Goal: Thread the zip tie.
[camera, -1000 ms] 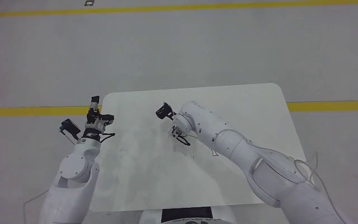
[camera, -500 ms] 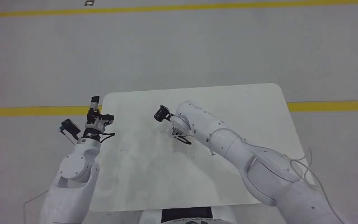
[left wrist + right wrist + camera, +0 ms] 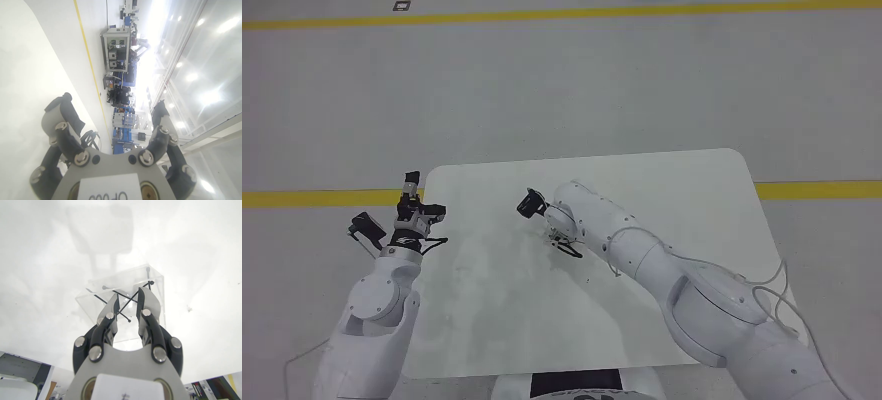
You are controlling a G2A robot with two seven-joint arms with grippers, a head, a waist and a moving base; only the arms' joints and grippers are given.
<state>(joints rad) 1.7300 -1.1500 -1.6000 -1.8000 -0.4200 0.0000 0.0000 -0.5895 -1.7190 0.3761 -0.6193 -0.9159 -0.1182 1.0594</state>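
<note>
Right gripper (image 3: 128, 292), fingers apart, hangs over crossed zip ties (image 3: 129, 320) in clear box (image 3: 121, 273) near worktop (image 3: 692, 200) centre; best lowered onto one tie alone, closing squarely to avoid pinching both.

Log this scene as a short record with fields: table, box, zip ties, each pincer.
table: white, rounded corners
clear box: transparent, standing on the table
zip ties: black, several, lying crossed inside the clear box
right pincer: open, at the clear box, fingers either side of the crossed zip ties; contact cannot be told
left pincer: open, empty, by the table's edge, away from the clear box
</note>
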